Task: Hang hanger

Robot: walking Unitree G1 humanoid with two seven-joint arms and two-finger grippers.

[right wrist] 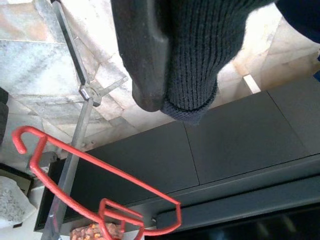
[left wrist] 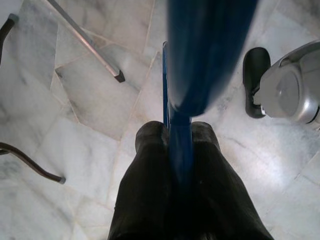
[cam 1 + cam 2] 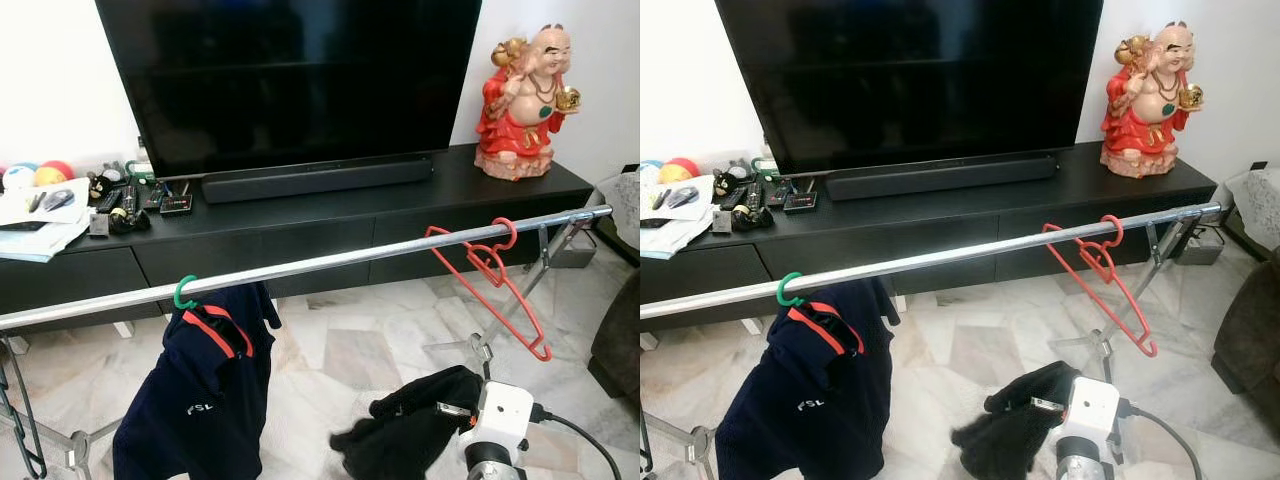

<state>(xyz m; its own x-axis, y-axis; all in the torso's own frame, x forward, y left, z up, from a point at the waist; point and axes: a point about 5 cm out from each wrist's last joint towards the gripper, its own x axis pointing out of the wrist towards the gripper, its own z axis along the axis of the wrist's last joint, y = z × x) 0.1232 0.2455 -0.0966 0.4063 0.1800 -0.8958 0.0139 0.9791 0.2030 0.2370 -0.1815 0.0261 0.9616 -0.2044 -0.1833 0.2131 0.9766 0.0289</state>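
A big black television stands on a long black cabinet against the white wall, with a black soundbar lying along the cabinet top in front of the screen. At the right end of the cabinet top sits a red and gold laughing figure; at the left end lie papers, remotes and a few coloured balls.

In front of the cabinet a long metal rail crosses the scene, its right end higher than its left, carried on a folding metal stand over the marble floor.

Toward the left end of the rail a dark blue shirt with red trim hangs from a green hook.

Near the right end of the rail hangs the red hanger. Its hook is over the rail, and its long bar slants steeply, running from the upper left by the rail down to the lower right, so the hanger sits tilted rather than level.

The right gripper is raised below the hanger, pointing forward toward the cabinet, the arm's white wrist at the bottom edge of the head view. One of its fingers is bare, with a black knit cloth at the other; I cannot tell whether they are spread or pressed together.

The left gripper points down at the floor, its fingers pinching a blue hanger.
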